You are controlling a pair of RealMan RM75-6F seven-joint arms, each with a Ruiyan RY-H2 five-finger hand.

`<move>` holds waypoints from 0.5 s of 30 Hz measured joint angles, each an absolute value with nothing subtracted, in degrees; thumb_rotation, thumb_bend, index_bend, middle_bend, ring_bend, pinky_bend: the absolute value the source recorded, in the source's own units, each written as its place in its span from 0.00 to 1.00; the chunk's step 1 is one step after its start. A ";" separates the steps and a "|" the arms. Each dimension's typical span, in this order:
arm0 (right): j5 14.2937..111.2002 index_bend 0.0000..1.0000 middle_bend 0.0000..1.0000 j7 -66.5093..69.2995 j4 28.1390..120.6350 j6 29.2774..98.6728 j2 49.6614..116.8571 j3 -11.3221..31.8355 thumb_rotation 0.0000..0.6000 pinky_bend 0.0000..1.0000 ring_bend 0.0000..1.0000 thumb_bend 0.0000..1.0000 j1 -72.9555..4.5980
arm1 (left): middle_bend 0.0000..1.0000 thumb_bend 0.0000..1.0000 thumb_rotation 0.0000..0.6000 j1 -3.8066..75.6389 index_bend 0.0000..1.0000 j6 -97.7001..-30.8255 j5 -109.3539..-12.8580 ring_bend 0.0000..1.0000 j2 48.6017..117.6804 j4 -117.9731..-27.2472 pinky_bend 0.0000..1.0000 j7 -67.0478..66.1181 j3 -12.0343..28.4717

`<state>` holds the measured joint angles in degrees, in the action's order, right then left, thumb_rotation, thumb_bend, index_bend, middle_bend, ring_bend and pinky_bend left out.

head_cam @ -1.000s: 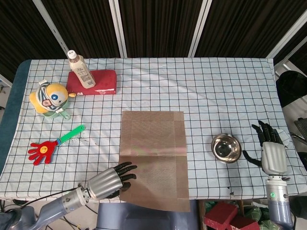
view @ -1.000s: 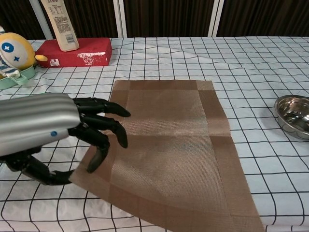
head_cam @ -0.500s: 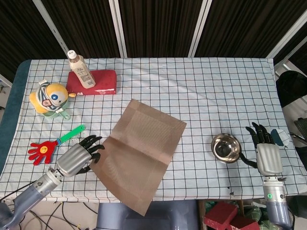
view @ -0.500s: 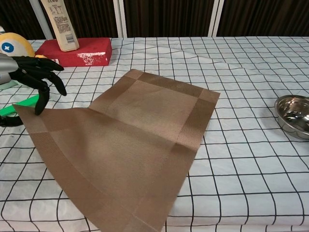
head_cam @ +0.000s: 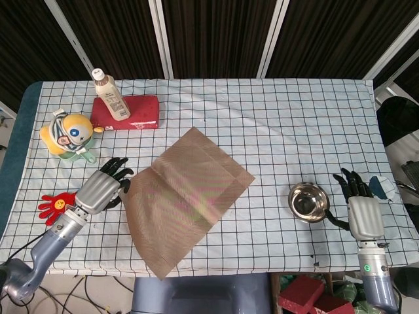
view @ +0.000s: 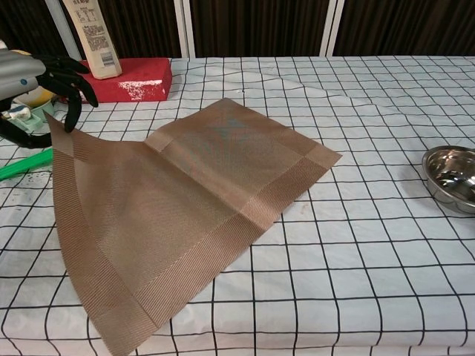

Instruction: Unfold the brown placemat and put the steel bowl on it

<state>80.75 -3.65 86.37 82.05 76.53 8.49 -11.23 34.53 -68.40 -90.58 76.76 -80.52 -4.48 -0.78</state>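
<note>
2 views give me the brown placemat (head_cam: 183, 199) spread open and skewed on the checked surface (head_cam: 294, 131), its near corner hanging past the front edge, where the chest view loses its tip. My left robot hand (head_cam: 101, 190) pinches the mat's left corner and lifts it; in the chest view this hand (view: 33, 81) is cut off by the frame, so I see only part of its silver back and dark fingers (view: 73, 89) over the raised corner. The steel bowl (head_cam: 308, 202) sits on the cloth well right of the mat, and the chest view clips its right side. My right robot hand (head_cam: 362, 209) hovers just beside the bowl, fingers apart, holding nothing. Behind the left hand, a red clapper toy (head_cam: 69, 199) is partly hidden by the wrist.
</note>
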 measured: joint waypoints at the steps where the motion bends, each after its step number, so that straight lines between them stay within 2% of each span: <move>1: 80.75 0.17 0.05 -3.63 86.38 82.03 76.51 8.47 1.00 0.16 0.04 0.17 -11.23 | 0.27 0.41 1.00 34.66 0.64 -68.49 -90.47 0.06 77.39 -80.04 0.12 -5.09 -0.26; 15: 80.47 0.17 0.05 -3.37 86.88 81.79 76.19 8.54 1.00 0.16 0.04 0.17 -11.21 | 0.28 0.40 1.00 37.22 0.64 -69.93 -87.94 0.06 85.28 -71.80 0.12 -14.01 6.34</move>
<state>80.47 -3.37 86.88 81.79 76.19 8.54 -11.21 37.22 -69.93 -87.94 85.28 -71.80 -14.01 6.34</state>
